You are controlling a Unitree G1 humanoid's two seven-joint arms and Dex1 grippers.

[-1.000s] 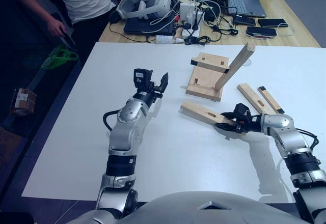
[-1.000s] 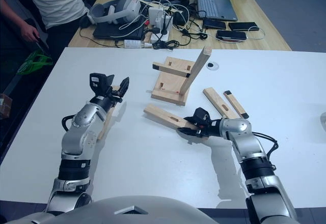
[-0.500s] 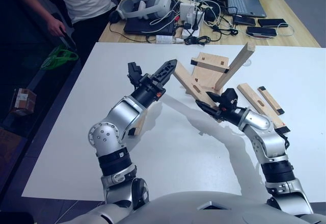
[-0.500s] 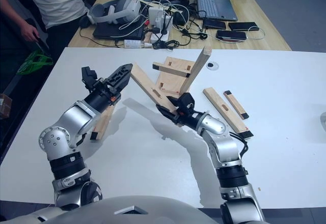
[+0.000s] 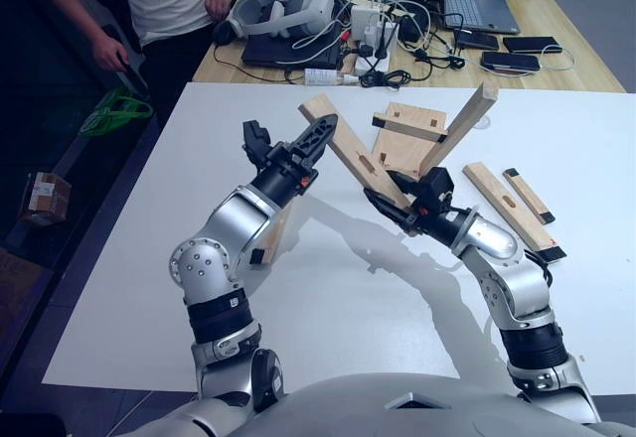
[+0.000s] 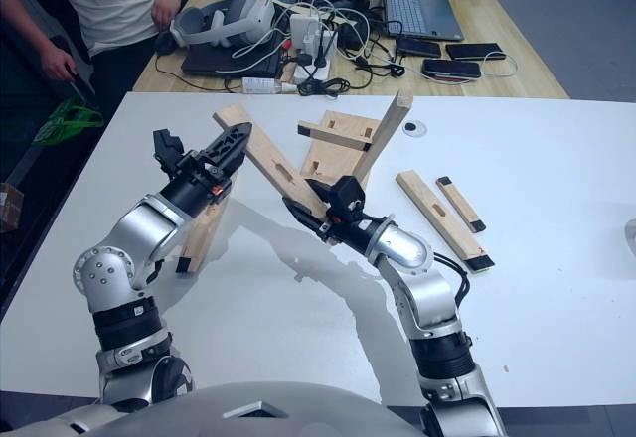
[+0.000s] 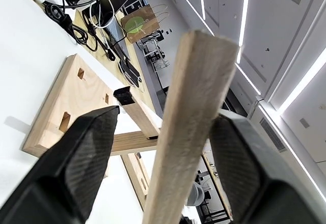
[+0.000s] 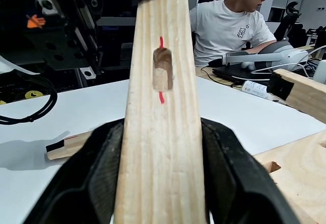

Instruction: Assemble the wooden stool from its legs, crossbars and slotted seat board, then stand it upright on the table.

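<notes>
While right tool [image 5: 390, 207] clamps the leg [image 5: 348, 145] — left tool [image 5: 288, 139] straddles it, wide.

No word or number is showing clearly enough to read. A red line [image 8: 162, 98] is running through the slot of the wooden leg [image 8: 163, 147]; a green round label [image 7: 135, 25] is sitting on a brown box [image 7: 151, 16], illegible.

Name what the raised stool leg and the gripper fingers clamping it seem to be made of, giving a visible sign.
The stool leg: pale, apparently unvarnished wood; grain lines and a cut slot show. Fingers of the right gripper: matte black, smooth moulded shape, probably plastic or rubber.
</notes>
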